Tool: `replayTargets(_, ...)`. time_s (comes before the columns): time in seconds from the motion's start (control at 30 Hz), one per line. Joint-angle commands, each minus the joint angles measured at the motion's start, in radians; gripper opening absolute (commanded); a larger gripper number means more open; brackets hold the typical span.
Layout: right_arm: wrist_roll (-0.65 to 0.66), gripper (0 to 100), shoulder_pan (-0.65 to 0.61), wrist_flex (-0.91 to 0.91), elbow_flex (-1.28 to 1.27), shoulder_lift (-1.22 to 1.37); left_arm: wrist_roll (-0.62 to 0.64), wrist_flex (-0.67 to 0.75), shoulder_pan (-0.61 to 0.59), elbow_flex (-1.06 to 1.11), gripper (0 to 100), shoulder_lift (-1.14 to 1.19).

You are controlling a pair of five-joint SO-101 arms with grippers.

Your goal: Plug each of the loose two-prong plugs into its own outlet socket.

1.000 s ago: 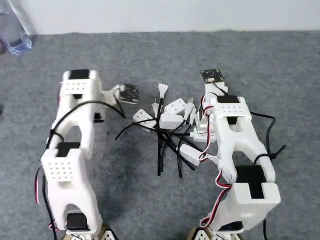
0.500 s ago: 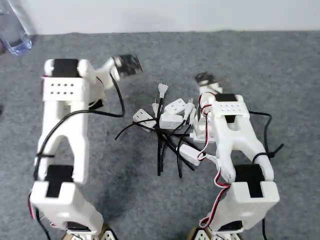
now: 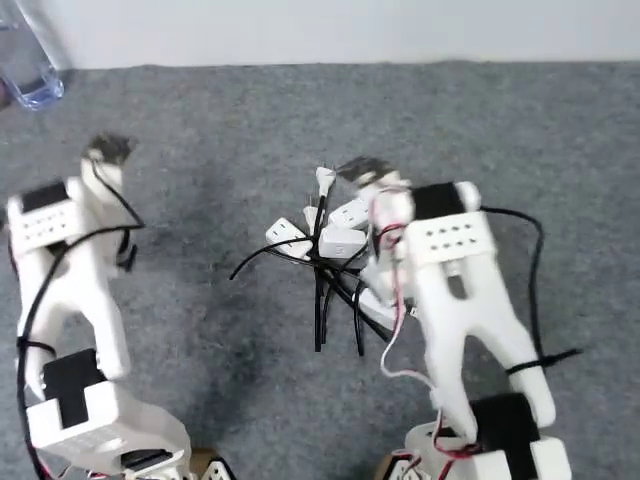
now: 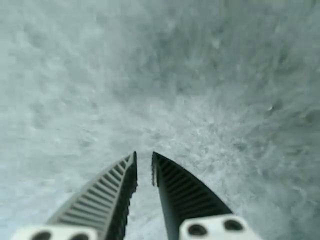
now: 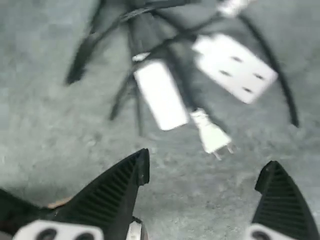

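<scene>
A tangle of white outlet sockets (image 3: 340, 240) and two-prong plugs on black cords (image 3: 335, 300) lies mid-table. One plug (image 3: 323, 180) sticks out at the pile's far side. My right arm (image 3: 445, 250) leans over the pile from the right. In the right wrist view my right gripper (image 5: 207, 167) is wide open above the carpet, just short of a loose white plug (image 5: 212, 137) with its prongs toward the gripper. Beyond it lie a long socket (image 5: 160, 95) and a multi-slot socket block (image 5: 235, 67). My left gripper (image 4: 144, 159) is slightly open over bare carpet, far left of the pile.
Grey carpet (image 3: 220, 360) covers the table. A clear plastic container (image 3: 30, 70) stands at the far left corner by the white wall. The left arm (image 3: 60, 260) stands at the left edge, with open carpet between it and the pile.
The left arm has swung left, away from the pile. The right arm has swung left and now hangs over the pile's right side.
</scene>
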State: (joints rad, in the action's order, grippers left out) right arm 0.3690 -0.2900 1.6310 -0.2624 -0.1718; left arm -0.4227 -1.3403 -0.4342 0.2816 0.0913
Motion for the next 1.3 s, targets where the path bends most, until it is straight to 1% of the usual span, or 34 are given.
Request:
replayTargets(0.0,0.020,35.1,-0.038,-0.048,-0.041,-0.038,0.015,0.172,-0.005,0.179,5,-0.043)
replayTargets(0.07,0.025,35.1,-0.038,-0.111,-0.095,-0.038,0.071,0.245,-0.002,0.245,5,-0.043)
replayTargets(0.17,0.072,35.1,-0.047,-0.183,-0.180,-0.038,0.180,0.359,0.011,0.318,5,-0.043)
replayTargets(0.23,0.084,35.1,-0.039,-0.226,-0.215,-0.038,0.212,0.387,0.023,0.340,5,-0.043)
replayTargets(0.5,0.196,35.1,-0.030,-0.344,-0.284,-0.030,0.213,0.388,0.025,0.346,5,-0.043)
replayTargets(0.63,0.262,35.0,-0.033,-0.354,-0.278,0.068,0.213,0.388,0.021,0.348,5,-0.043)
replayTargets(0.77,0.213,35.0,0.004,-0.378,-0.215,0.206,0.212,0.388,0.020,0.349,5,-0.043)
replayTargets(0.9,0.203,34.5,0.027,-0.320,-0.150,0.277,0.210,0.388,0.020,0.349,5,-0.043)
replayTargets(0.97,0.206,30.4,0.019,-0.320,-0.153,0.291,0.210,0.388,0.020,0.349,5,-0.043)
replayTargets(1.1,0.187,18.3,0.019,-0.337,-0.152,0.288,0.210,0.388,0.018,0.349,5,-0.043)
replayTargets(1.27,0.176,0.0,0.018,-0.352,-0.150,0.286,0.209,0.385,0.017,0.349,5,-0.043)
